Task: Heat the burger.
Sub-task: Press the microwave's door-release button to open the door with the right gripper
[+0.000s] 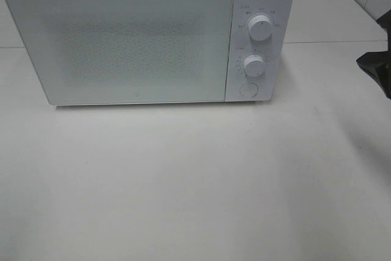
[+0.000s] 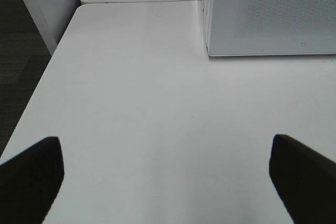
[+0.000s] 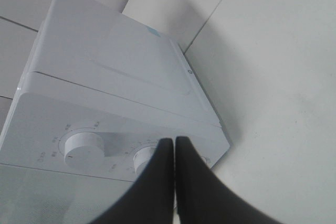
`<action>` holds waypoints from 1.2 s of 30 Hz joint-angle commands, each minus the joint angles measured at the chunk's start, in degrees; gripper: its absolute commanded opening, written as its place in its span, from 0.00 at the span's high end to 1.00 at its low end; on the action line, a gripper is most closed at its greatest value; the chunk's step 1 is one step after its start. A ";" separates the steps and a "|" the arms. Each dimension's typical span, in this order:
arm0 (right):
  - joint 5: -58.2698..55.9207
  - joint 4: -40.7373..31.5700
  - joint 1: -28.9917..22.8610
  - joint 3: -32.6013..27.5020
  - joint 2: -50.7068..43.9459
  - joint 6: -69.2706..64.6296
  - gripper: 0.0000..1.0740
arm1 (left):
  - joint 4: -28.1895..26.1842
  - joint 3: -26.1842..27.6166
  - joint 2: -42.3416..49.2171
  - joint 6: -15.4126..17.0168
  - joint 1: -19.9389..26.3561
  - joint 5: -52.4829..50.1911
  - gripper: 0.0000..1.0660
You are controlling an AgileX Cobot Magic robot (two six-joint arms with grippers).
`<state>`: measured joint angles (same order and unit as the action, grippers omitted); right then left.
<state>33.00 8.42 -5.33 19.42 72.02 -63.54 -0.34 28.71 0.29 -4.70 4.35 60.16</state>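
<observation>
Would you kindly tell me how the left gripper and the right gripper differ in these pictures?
The left gripper stands wide open, while the right gripper is shut tight. The left gripper looks over bare table beside the microwave door; the right gripper faces the microwave's knobs. Both are black and hold nothing.
</observation>
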 commanded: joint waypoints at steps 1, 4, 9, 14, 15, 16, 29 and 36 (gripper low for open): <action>4.47 -0.52 -0.92 -0.69 2.12 -4.13 1.00 | -0.34 -0.23 1.15 0.23 0.17 -0.57 0.06; 7.33 -4.13 -4.24 -0.92 4.98 -5.73 1.00 | -0.34 -0.23 1.15 0.23 0.17 -0.57 0.06; 15.53 -15.24 -13.75 -0.92 12.72 -6.53 1.00 | -0.34 -0.23 1.15 0.23 0.17 -0.57 0.06; 20.40 -22.75 -19.42 -0.86 16.90 -8.59 1.00 | -0.34 -0.23 1.15 0.23 0.17 -0.57 0.06; 20.40 -22.75 -19.42 -0.86 16.90 -8.59 1.00 | -0.34 -0.23 1.15 0.23 0.17 -0.57 0.06; 22.69 -26.41 -21.77 -0.80 19.19 -8.54 1.00 | -0.34 -0.23 1.15 0.23 0.17 -0.57 0.06; 25.15 -37.59 -32.31 5.27 30.02 -14.15 1.00 | -0.34 -0.23 1.15 0.23 0.17 -0.57 0.06; 21.83 -40.11 -32.31 9.85 32.49 -14.32 1.00 | -0.34 -0.23 1.15 0.23 0.17 -0.57 0.06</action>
<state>55.75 -31.28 -37.47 28.59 104.51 -77.75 -0.34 28.71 0.29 -4.70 4.35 60.16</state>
